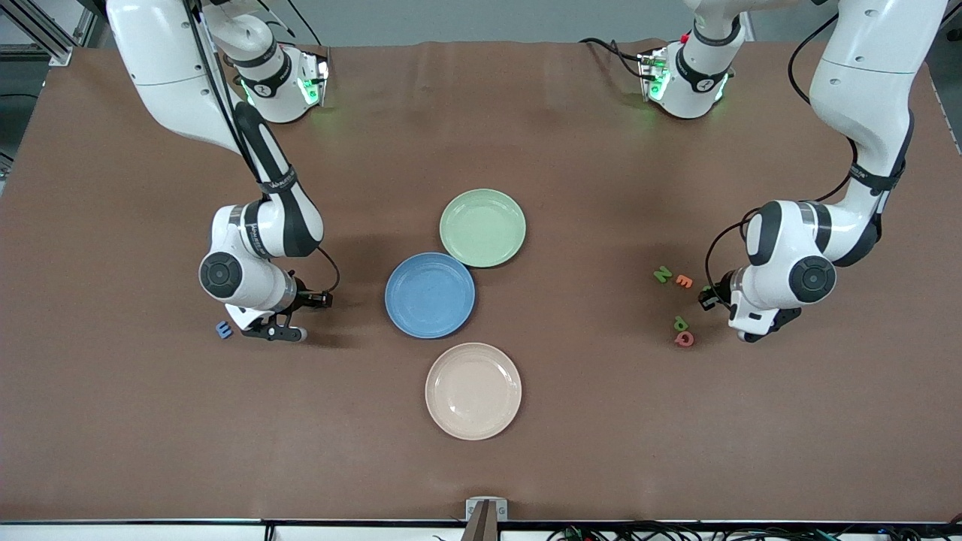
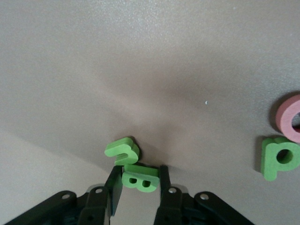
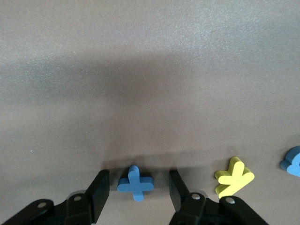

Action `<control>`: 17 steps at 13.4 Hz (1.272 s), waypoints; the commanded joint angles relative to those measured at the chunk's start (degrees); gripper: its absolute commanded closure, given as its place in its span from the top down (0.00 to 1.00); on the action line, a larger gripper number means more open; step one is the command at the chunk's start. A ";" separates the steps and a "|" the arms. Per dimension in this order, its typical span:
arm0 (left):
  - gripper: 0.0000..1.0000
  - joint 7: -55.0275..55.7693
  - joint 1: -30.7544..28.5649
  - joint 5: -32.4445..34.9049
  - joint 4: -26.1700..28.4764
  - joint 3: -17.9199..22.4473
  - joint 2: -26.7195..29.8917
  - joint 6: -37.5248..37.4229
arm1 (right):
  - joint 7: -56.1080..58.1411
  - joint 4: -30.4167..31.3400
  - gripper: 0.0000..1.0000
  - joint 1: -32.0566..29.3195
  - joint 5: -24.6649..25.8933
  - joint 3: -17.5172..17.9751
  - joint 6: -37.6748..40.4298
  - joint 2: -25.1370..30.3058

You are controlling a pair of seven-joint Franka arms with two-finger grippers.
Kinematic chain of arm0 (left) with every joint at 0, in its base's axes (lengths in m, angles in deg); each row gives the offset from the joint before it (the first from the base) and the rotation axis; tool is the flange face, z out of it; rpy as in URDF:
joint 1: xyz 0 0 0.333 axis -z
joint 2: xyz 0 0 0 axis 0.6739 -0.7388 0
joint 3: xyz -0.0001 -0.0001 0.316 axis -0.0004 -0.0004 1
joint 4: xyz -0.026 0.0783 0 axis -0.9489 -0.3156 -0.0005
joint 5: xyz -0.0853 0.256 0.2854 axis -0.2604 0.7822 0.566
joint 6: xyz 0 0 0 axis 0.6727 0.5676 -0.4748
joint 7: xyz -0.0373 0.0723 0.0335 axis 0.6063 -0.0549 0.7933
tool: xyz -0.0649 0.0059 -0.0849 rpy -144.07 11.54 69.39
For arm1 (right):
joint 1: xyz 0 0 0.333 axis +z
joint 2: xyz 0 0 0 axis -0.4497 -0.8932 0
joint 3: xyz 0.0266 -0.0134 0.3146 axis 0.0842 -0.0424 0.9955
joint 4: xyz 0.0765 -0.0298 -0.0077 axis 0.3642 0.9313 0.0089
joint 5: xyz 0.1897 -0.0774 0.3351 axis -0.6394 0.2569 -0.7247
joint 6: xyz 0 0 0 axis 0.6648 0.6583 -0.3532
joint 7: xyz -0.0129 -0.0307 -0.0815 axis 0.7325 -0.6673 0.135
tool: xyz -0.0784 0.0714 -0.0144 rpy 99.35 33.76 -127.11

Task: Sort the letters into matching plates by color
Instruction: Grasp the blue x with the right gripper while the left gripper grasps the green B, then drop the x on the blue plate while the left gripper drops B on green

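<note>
My left gripper (image 2: 139, 169) is low at the table, its fingers (image 2: 114, 183) closed against both sides of a green B (image 2: 139, 179). A second green letter (image 2: 122, 151) touches the B. A green P (image 2: 279, 158) lies beside them and also shows in the front view (image 1: 680, 323), with a green N (image 1: 662, 274) farther from the front camera. My right gripper (image 3: 138, 176) is open and low, straddling a blue cross-shaped letter (image 3: 135, 183) with gaps on both sides. A blue E (image 1: 224, 329) lies beside that gripper (image 1: 279, 331). The blue plate (image 1: 430, 294) and green plate (image 1: 482, 228) hold nothing.
A cream plate (image 1: 473, 391) sits nearer the front camera than the blue plate. A yellow K (image 3: 234, 176) lies beside the right gripper. An orange E (image 1: 683, 281) and a pink letter (image 1: 684, 339) lie among the green ones.
</note>
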 commanded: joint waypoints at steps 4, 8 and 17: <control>0.00 1.43 0.14 1.10 -1.18 -0.27 3.07 -3.43 | 0.45 0.55 0.36 -0.04 -1.19 0.02 0.67 -0.62; 0.00 1.43 0.49 1.10 -2.60 -2.29 6.33 -10.73 | 0.80 0.29 0.22 -0.04 -1.19 0.02 0.76 -0.54; 0.00 4.40 0.49 0.75 -2.60 -14.84 11.79 -18.04 | -18.06 -0.32 0.20 11.71 -0.57 -0.24 5.33 5.53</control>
